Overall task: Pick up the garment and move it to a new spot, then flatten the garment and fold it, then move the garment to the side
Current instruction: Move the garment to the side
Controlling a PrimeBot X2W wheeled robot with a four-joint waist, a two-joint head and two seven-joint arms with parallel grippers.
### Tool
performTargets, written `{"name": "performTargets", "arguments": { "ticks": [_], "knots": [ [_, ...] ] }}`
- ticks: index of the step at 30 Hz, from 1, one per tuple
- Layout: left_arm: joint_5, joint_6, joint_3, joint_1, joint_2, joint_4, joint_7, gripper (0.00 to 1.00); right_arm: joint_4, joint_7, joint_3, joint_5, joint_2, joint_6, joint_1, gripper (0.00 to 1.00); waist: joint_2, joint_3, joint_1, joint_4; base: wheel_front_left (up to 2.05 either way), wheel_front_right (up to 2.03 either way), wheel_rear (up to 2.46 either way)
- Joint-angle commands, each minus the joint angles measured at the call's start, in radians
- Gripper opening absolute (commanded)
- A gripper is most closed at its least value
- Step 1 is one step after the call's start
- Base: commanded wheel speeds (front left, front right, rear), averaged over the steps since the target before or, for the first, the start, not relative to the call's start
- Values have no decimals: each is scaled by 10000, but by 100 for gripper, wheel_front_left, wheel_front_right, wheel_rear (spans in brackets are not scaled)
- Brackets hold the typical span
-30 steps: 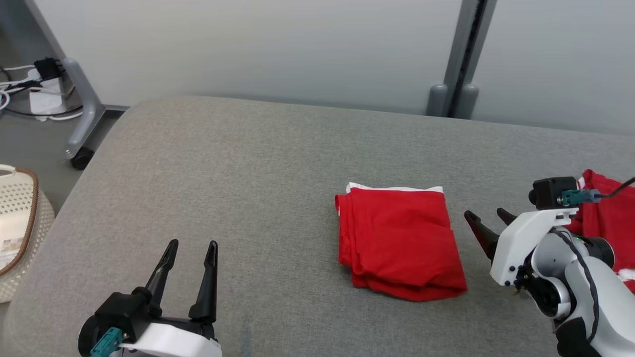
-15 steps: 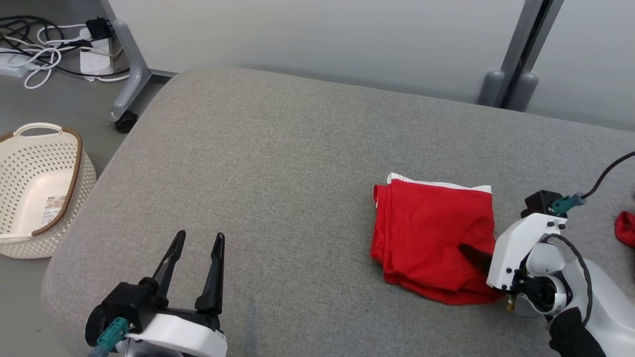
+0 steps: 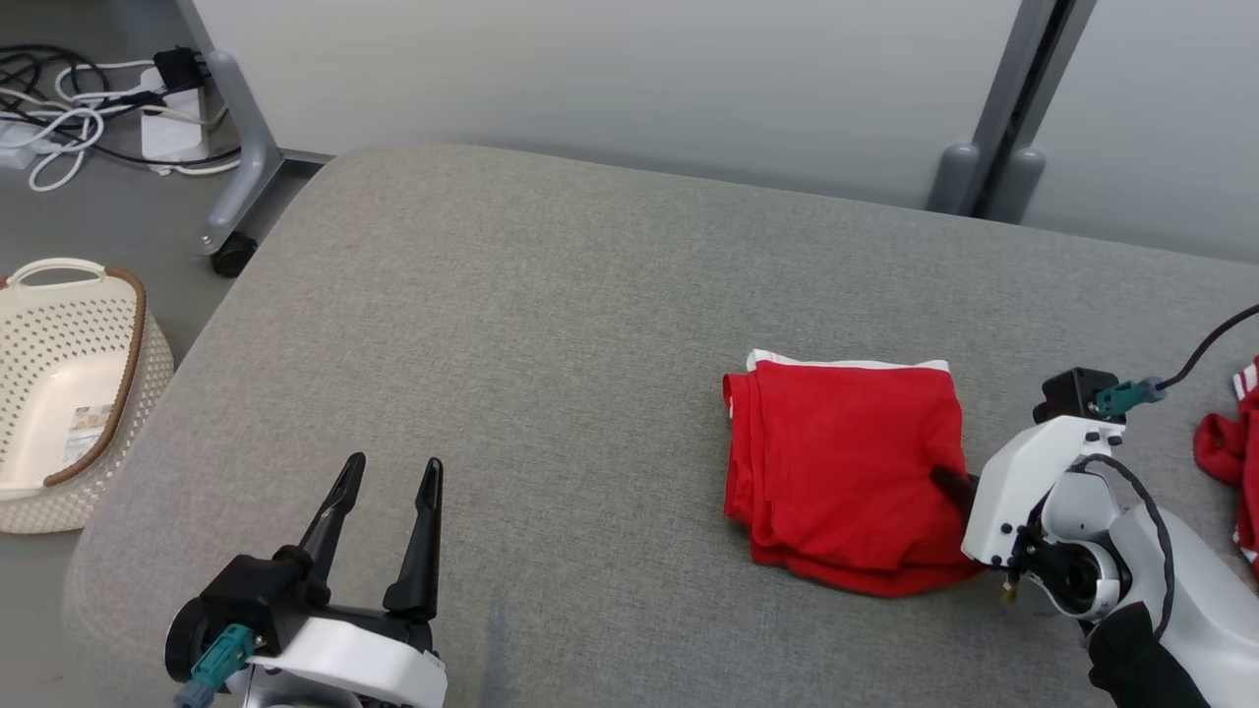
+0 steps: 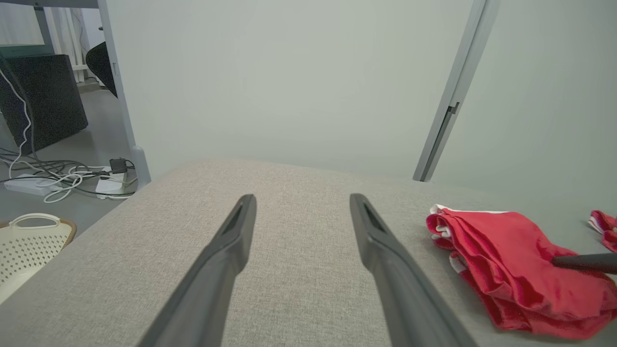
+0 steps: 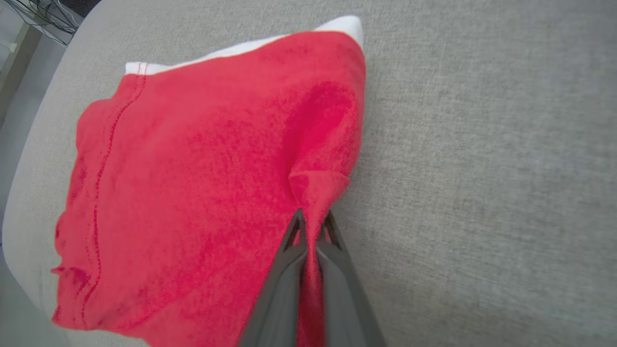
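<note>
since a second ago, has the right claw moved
Yes. The right claw went leftward onto the red garment, from beside its right edge, and is shut on it.

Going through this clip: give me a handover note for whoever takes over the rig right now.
Right claw: shut on a pinch of cloth at the right edge of the folded red fabric garment with white trim.
Left claw: open, empty, over the grey upholstered surface.
Garment: lies folded on that surface, right of centre.
Done: it looks flattened and folded.
To do: move it to the side.
</note>
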Motion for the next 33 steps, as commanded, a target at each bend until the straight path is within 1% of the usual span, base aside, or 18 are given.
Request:
{"name": "performTargets", "arguments": {
  "ticks": [1, 5, 10, 14, 19, 22, 26, 33],
  "knots": [
    [63, -38, 15, -78, 62, -13, -27, 100, -76, -133, 43, 71, -148, 24, -106, 0, -1, -102, 0, -157, 0, 0, 0],
    [95, -23, -32, -81, 84, -123, -10, 100, -367, -378, 547, 145, -361, 23, -282, 0, -1, -336, 0, -741, 0, 0, 0],
    [150, -179, -407, -189, -103, -183, 57, 100, -757, -380, 1152, 333, -739, 23, -574, 0, -1, -402, 0, -1667, 0, 0, 0],
    [237, -291, -676, -436, -300, -199, 73, 100, -1049, -260, 1750, 350, -1018, 24, -965, 0, -1, -181, 0, -2474, 0, 0, 0],
    [329, -431, -839, -909, -304, -180, 141, 100, -1302, -336, 2364, 367, -1443, 23, -1817, 0, -1, 425, 0, -3295, 0, 0, 0],
    [415, -525, -882, -1209, -238, -145, 181, 100, -1349, -449, 2637, 390, -1741, 24, -2411, 0, -1, 888, 0, -3607, 0, 0, 0],
    [536, -589, -918, -1622, -150, -147, 262, 100, -1335, -515, 2896, 484, -2326, 23, -3171, 0, -1, 1539, 0, -3876, 0, 0, 0],
    [580, -651, -941, -1971, 15, -86, 317, 100, -1144, -901, 2920, 735, -3299, 17, -3589, 0, -1, 2055, 0, -4111, 0, 0, 0]
  ]
}}
